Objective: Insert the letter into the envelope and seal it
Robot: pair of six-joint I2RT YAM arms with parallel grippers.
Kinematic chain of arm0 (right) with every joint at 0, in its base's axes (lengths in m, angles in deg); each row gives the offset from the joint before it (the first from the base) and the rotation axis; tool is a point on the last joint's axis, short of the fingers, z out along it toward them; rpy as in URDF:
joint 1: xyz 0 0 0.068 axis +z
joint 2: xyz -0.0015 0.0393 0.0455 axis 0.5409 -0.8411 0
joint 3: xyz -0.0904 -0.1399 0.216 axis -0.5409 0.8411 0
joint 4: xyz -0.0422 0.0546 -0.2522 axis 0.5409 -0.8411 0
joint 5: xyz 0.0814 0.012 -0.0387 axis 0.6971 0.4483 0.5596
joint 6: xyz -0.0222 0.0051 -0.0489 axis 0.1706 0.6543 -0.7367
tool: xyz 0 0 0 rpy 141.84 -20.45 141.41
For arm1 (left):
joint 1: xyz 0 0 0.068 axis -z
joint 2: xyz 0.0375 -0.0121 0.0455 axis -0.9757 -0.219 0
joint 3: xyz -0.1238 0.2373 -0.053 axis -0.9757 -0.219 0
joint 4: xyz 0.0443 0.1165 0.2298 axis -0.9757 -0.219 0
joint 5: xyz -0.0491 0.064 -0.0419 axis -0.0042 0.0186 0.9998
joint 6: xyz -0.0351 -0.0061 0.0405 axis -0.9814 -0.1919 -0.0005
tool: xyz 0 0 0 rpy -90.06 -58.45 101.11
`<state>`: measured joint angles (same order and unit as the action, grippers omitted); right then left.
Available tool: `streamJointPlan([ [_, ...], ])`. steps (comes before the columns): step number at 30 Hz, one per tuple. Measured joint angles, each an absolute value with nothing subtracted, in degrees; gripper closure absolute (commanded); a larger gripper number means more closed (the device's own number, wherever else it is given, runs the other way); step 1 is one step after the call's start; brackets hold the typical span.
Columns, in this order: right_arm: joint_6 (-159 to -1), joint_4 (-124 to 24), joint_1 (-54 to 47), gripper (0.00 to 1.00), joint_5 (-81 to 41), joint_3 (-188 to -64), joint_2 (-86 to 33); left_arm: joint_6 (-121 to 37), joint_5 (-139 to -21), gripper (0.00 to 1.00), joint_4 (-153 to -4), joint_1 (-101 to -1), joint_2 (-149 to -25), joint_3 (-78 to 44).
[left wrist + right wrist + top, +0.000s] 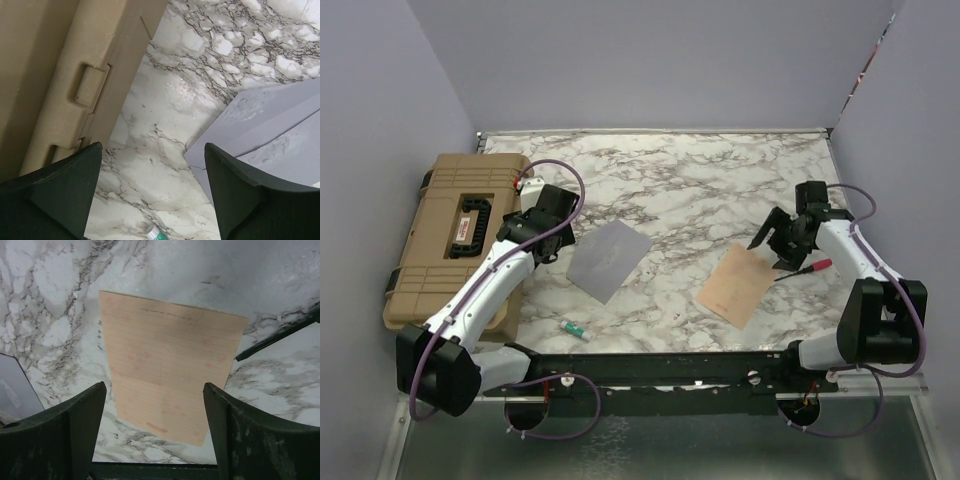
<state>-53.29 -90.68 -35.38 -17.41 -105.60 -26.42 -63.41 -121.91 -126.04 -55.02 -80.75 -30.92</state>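
Right wrist: my right gripper (154,387) gapes wide, empty, above the letter (170,365).
Left wrist: my left gripper (152,146) wide, empty; the envelope (270,135) lies just beside it.
Risk: flat paper on marble table (720,190), so a pinch may skid or crumple it.

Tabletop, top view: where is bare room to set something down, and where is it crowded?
Free: the far marble behind envelope and letter; the gap between them. Crowded: case, left gripper and envelope; letter, right gripper and pen.
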Motion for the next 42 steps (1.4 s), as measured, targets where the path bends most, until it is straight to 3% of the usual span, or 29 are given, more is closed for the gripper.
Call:
streamJointPlan([
  [4, -52.44, -90.62, -35.38, 0.21, -18.18, -102.91, -26.58, -63.06, -121.71, 0.14, -125.98, -55.26, -80.07, -31.32],
  [8, -51.35, -90.44, -35.38, 0.22, -19.99, -99.52, -26.6, -59.74, -116.81, 0.01, -123.77, -55.83, -78.08, -32.21],
  [15, -50.27, -90.05, -35.38, 0.22, -21.5, -95.83, -26.6, -57.66, -94.93, 0.01, -109.63, -52.0, -77.93, -35.19],
  [19, -50.27, -88.1, -35.38, 0.22, -21.57, -93.51, -26.6, -57.83, -90.83, 0.01, -103.49, -46.23, -83.43, -34.14],
  [25, -49.4, -83.8, -35.55, 0.24, -18.4, -91.02, -25.29, -58.47, -84.36, 0.11, -95.92, -41.03, -93.2, -30.58],
  [33, -48.39, -67.3, -35.6, 0.29, -5.37, -85.62, -24.54, -59.93, -76.73, 0.25, -87.79, -38.58, -105.18, -25.72],
  [42, -48.22, -53.7, -35.6, 0.33, 3.5, -82.82, -28.02, -61.72, -68.6, 0.65, -79.12, -37.36, -116.11, -20.91],
])
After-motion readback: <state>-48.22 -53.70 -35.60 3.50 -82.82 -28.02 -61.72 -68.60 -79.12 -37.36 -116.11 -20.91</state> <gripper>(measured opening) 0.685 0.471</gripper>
